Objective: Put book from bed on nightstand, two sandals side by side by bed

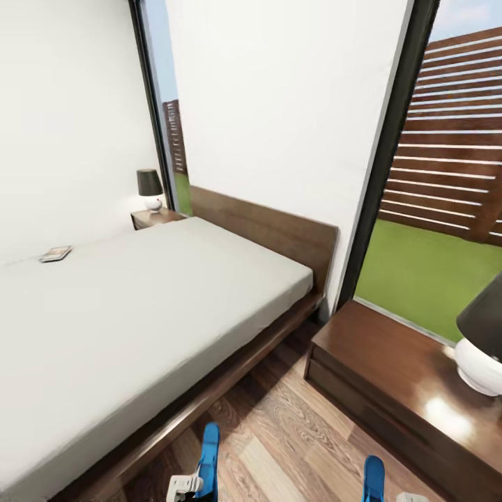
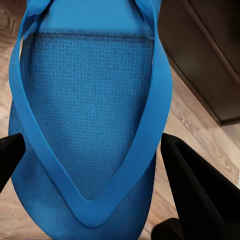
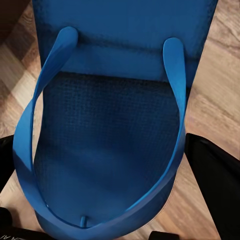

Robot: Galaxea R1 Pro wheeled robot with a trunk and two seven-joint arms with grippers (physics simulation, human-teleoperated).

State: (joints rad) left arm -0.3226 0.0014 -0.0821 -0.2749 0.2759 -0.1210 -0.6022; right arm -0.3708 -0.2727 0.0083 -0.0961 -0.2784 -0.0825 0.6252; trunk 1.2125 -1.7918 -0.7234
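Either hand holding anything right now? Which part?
Each hand seems to hold one blue sandal: left hand has its fingers either side of a sandal near the strap's V; right hand likewise on the other sandal. Firm contact is unclear.

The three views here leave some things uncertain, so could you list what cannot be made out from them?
- Book, head view: too small and far off on the bed to read its cover.
- Left sandal and right sandal, head view: cut off by the bottom edge.
- Grip, both wrist views: fingers flank each sandal, but contact is hidden by the soles.
- Near lamp: cut by the right edge.
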